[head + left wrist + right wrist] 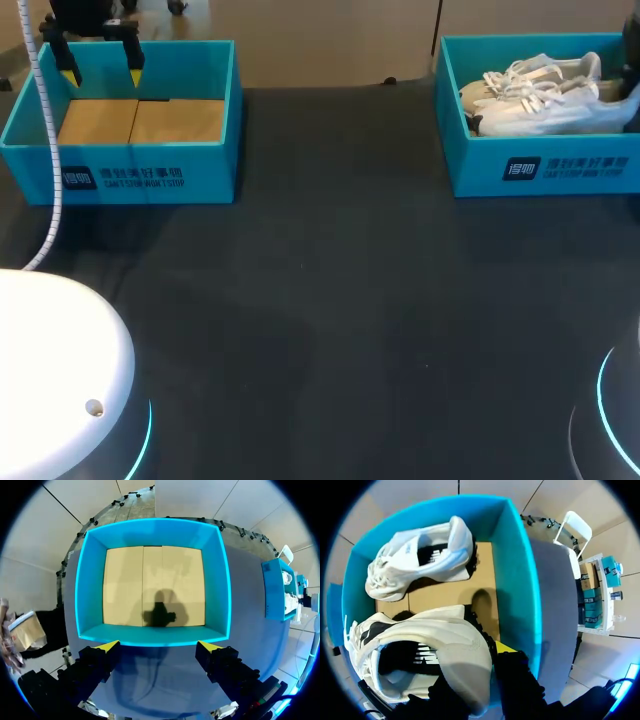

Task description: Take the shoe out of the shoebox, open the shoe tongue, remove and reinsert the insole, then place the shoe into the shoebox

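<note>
Two white shoes [545,100] lie in the blue shoebox [560,172] at the table's far right. In the right wrist view the nearer shoe [430,640] has its heel between my right gripper's [477,662] fingers. One finger is inside the collar and the yellow-tipped one [505,647] is outside, so the gripper is shut on the heel wall. The other shoe [420,555] lies ahead on the cardboard floor. My left gripper [101,72] hangs open over the far-left box [150,185], which is empty, with its near wall [155,636] between the yellow tips.
The box wall [520,580] stands close beside the gripped heel. Dark table [330,300] stretches between the two boxes. A white cable [50,170] hangs across the left box, and a white robot base [50,380] fills the near left corner.
</note>
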Available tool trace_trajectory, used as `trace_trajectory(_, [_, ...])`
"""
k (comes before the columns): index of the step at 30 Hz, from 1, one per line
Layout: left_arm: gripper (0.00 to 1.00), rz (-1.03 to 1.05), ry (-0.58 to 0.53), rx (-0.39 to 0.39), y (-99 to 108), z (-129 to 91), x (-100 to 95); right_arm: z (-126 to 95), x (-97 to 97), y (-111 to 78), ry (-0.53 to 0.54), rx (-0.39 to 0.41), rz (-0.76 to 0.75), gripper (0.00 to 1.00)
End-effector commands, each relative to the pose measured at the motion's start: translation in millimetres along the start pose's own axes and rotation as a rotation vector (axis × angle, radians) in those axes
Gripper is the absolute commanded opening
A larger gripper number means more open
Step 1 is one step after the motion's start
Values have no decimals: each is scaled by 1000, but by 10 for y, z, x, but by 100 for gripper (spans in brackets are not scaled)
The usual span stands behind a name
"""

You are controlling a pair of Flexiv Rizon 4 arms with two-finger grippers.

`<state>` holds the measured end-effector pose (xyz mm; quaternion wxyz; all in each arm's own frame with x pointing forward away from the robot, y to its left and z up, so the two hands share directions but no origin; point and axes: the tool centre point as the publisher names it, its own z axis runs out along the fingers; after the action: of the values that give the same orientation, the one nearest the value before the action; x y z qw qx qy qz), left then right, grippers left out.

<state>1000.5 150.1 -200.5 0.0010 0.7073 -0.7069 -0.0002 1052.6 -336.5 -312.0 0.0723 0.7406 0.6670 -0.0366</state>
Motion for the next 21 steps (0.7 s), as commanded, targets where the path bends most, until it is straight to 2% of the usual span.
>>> trace_trajectory(1, [100,0,0,0,0,-1,1,-280,-29,3,-5,-7,7,0])
trace_trajectory(14, [100,0,0,0,0,-1,1,-708,-113,116,-12,-27,36,0])
trace_trajectory(21, [100,0,0,0,0,-1,1,-1007,-166,80,-38,-9,52,0])
